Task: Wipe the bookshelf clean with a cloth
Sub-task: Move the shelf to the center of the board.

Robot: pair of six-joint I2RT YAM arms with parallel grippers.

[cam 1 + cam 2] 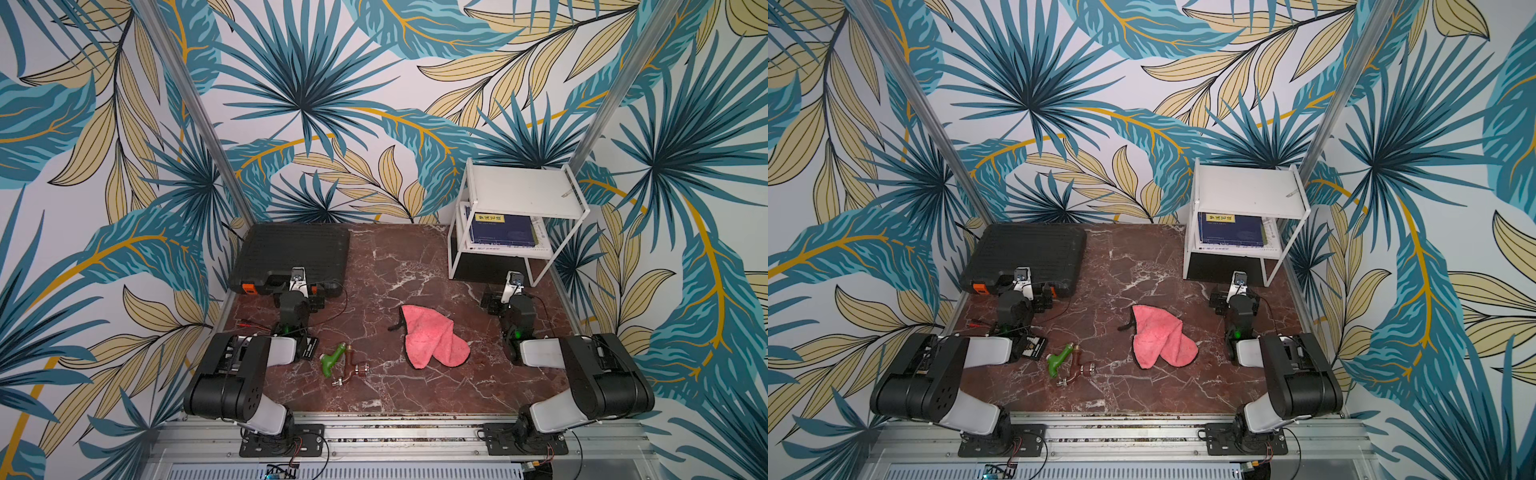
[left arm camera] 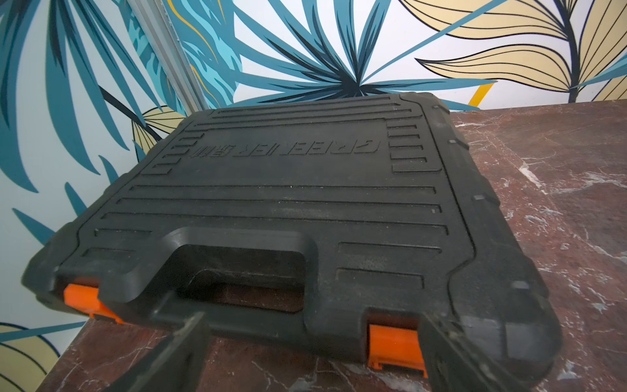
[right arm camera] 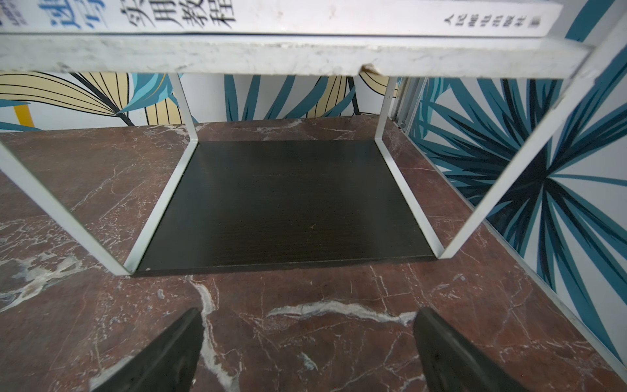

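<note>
A green-handled pipe fitting point(image 1: 340, 365) lies left of the crumpled pink cloth point(image 1: 434, 338). Beyond the cloth to its left, the left gripper point(image 2: 312, 339), jaws spread and empty, faces the black toolcase point(image 1: 291, 249). Beyond the cloth to its right, the right gripper point(image 3: 308, 319), likewise spread, faces the white bookshelf point(image 1: 521, 193).
</note>
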